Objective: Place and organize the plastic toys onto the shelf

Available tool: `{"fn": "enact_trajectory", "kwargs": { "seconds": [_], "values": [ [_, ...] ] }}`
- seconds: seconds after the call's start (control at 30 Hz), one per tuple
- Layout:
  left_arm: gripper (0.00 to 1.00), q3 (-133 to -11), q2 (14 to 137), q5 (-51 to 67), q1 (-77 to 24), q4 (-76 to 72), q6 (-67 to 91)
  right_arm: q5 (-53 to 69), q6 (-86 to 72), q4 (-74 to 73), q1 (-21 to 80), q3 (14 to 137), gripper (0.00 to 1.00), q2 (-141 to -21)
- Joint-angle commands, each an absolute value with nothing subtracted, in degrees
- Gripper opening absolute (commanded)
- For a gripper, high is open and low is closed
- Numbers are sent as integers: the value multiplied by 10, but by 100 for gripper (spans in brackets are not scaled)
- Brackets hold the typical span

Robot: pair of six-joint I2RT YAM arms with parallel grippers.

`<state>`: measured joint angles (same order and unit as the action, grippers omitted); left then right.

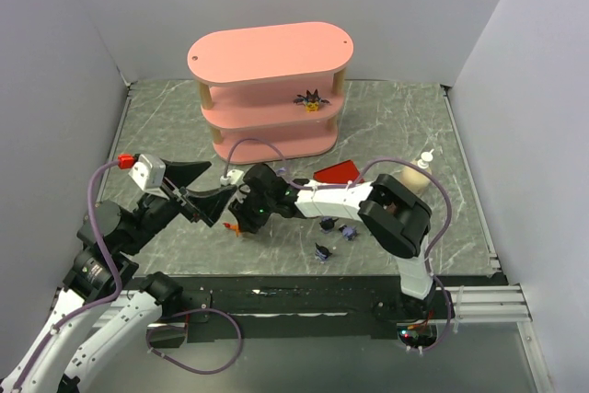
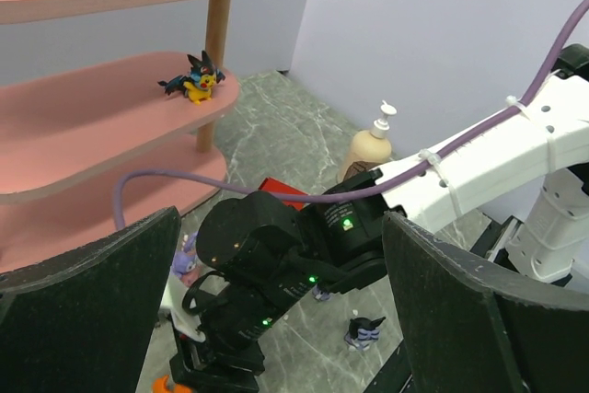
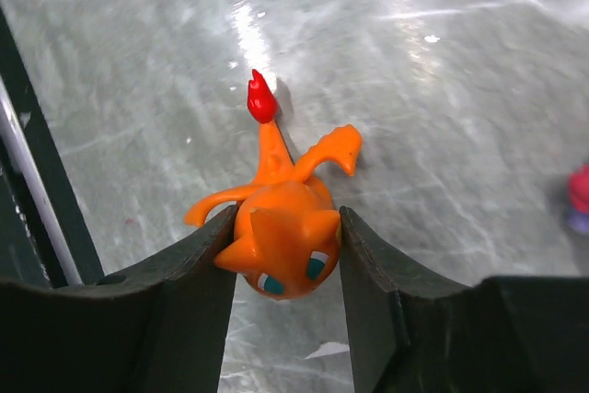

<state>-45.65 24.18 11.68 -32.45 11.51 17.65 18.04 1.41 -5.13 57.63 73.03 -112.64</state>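
My right claw [image 3: 287,218] is partly closed, with both fingers pressed against the head of the orange figurine [image 3: 281,250], which lies on the bench [image 3: 442,89]. The body and red-tipped tail run straight away from the claw, so the grip spans the toy's narrow width. The left claw [image 1: 201,189] hangs wide open well above it, holding nothing. The shelf [image 1: 276,52] stands well apart toward the far wall, and I judge the carry goes that way.
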Motion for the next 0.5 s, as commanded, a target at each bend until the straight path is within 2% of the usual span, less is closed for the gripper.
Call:
{"fn": "enact_trajectory", "kwargs": {
  "seconds": [0.0, 0.2, 0.47],
  "values": [
    [96, -466, 237, 98, -326, 103, 172, 120, -55, -6, 580, 720, 10, -1070],
    [96, -468, 236, 55, -326, 117, 178, 54, -112, -59, 581, 757, 0, -1054],
    [96, -452, 218, -48, -326, 120, 220, -18, -179, -183, 580, 843, 0, -1012]
  ]
}}
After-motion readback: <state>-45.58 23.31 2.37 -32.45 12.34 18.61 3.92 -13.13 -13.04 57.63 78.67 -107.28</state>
